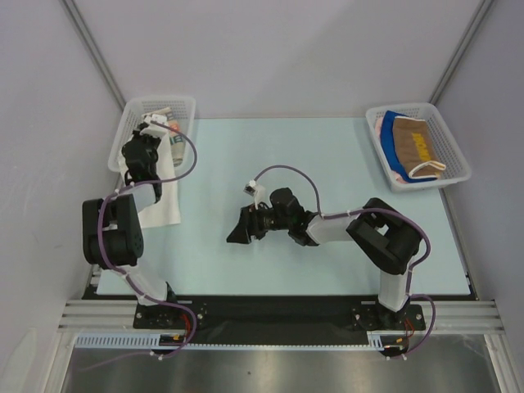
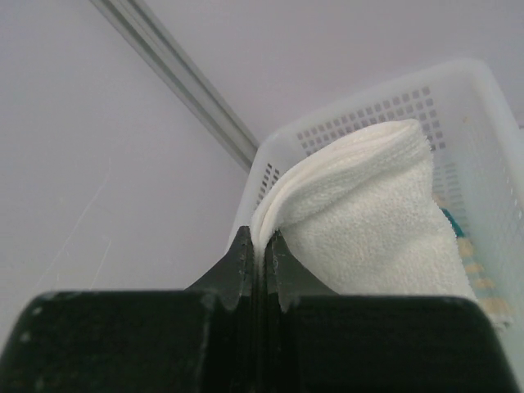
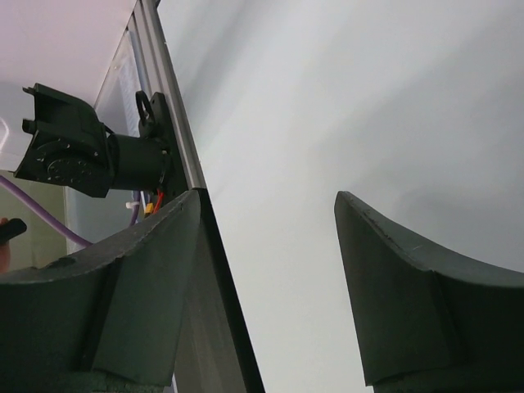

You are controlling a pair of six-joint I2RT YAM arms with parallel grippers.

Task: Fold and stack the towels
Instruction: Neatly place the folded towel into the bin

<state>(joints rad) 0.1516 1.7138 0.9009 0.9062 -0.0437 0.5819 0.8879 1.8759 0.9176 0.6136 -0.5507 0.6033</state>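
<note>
White towel is pinched at its edge by the left gripper, seemingly trailing lengthwise nearward; the right gripper gapes empty, well apart rightward.

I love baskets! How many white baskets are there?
2. The left basket sits at the far left, the right basket at the far right; none looks hidden.
</note>
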